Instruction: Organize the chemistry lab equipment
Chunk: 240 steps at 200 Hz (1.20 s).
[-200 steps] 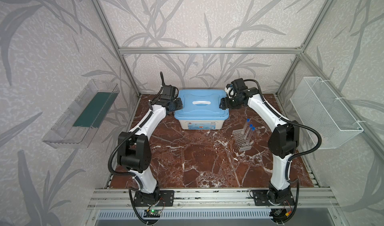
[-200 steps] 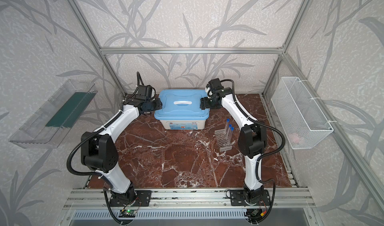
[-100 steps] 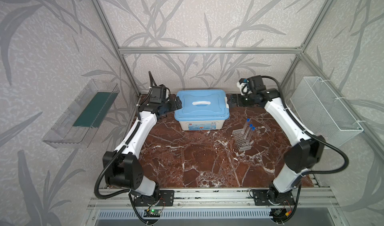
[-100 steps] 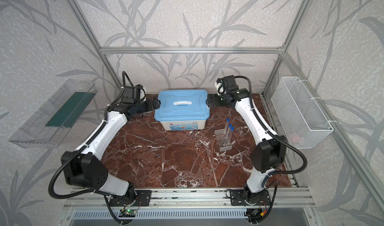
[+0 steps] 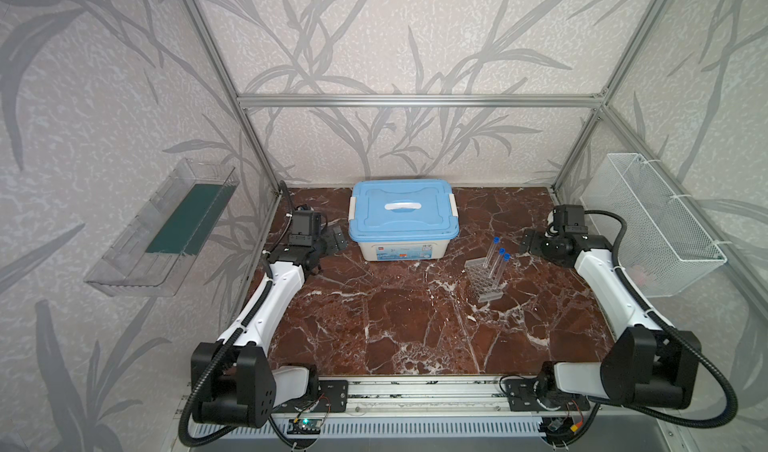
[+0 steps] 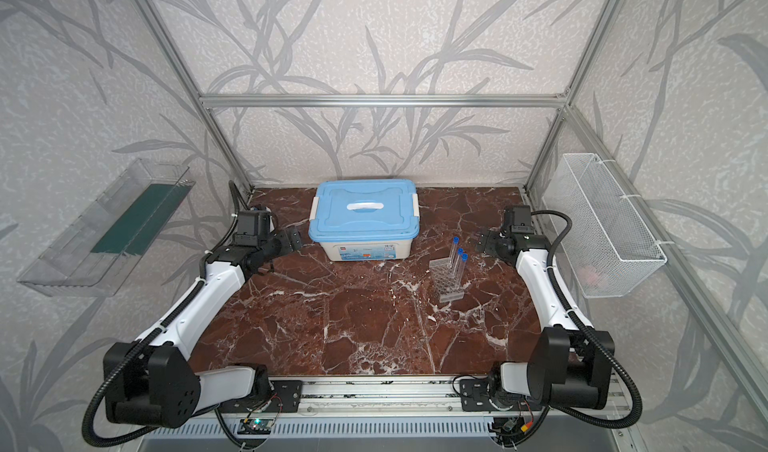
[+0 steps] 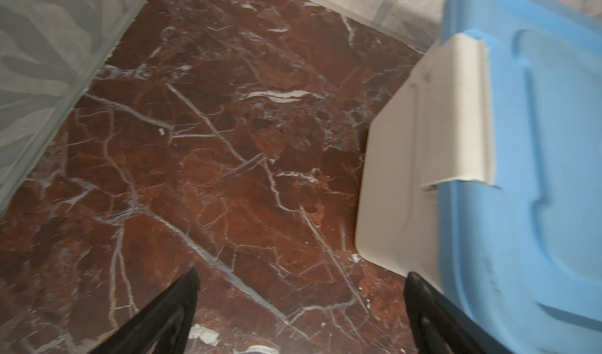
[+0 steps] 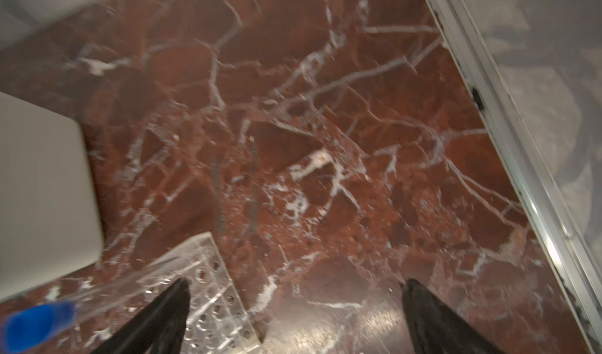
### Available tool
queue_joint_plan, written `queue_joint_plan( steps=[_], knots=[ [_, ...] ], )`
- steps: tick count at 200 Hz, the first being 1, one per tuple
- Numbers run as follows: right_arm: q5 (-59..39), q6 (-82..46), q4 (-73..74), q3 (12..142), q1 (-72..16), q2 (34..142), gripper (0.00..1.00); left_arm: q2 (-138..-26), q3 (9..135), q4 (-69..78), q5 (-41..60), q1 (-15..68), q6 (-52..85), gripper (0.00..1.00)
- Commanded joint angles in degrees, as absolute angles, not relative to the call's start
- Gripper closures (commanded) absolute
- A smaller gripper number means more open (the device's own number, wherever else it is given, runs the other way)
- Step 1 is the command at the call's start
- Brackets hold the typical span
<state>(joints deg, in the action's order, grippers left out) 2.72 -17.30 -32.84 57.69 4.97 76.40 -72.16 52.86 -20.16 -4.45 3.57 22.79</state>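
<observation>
**Marble bench, leafy walls, both grippers wide**

Red-brown marble veined in white covers the bench (image 5: pixel 415 329), boxed in by aluminium framing and grey leaf-print wallpaper. On the left wall hangs a clear shelf (image 5: pixel 124 271) with a dark green liner, and on the right wall a white wire basket (image 5: pixel 648 221). Back centre sits the white box with blue lid (image 5: pixel 403 217), lid on.

To its right and nearer the front stands the clear tube rack (image 5: pixel 484 281). All three blue-capped test tubes (image 5: pixel 496 262) are slotted in it, leaning a touch toward the back.

The left gripper (image 5: pixel 334 242) hangs just beside the box's left end, jaws spread wide, and its wrist view shows only marble in the gap. The right gripper (image 5: pixel 527 242) hangs close to the right wall, near the rack, jaws equally wide and empty. Its wrist view catches the rack's holed top and one blue cap at the edge.
</observation>
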Motion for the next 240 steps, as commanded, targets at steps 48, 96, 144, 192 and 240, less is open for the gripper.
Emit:
queue_joint_plan(
  steps=[48, 96, 144, 192, 240],
  knots=[
    [3.62, -13.50, -6.58, 42.30, 6.77, 71.31, 0.00, -67.39, 34.82, 5.34, -23.33, 2.88, 11.60, 0.01],
    [1.58, -9.97, 11.88, 32.02, 6.76, 71.66, 0.00, -75.05, 29.36, 22.48, -20.51, 2.63, 9.87, 0.01],
    [-1.83, -8.94, 28.05, 26.29, 6.70, 76.25, 0.01, -80.95, 27.35, 34.33, -17.67, 1.59, 4.49, 0.01],
    [-4.35, -4.61, 34.75, 26.67, 3.51, 80.58, 0.03, -85.51, 23.26, 47.30, -12.89, -0.42, 3.44, 0.01],
    [-3.00, -2.35, 38.69, 25.44, 1.16, 83.04, 0.03, -89.56, 21.50, 53.92, -10.44, -0.48, 2.47, 0.01]
  ],
)
